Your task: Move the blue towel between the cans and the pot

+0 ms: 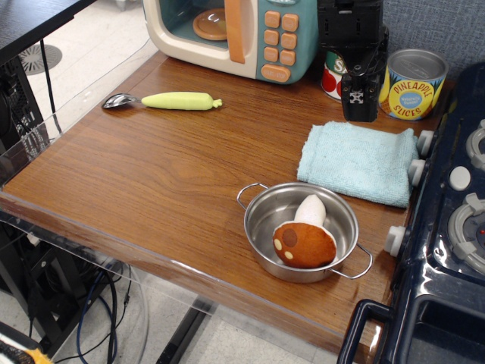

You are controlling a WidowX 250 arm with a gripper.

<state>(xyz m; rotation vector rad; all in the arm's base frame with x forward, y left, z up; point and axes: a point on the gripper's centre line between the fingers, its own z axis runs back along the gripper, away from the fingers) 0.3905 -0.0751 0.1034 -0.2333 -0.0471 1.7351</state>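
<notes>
towel [358, 161] lies between cans [411, 83] behind and pot [301, 230] in front.

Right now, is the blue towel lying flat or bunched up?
Flat. The blue towel lies as a neat rectangle on the table, between the cans and the pot, with the end effector clear above it.

The scene is lit evenly and brightly from above. Soft glare is seen on the wooden table [174, 174] and the pot [261, 227]. Shadows are weak; focus is sharp.
</notes>
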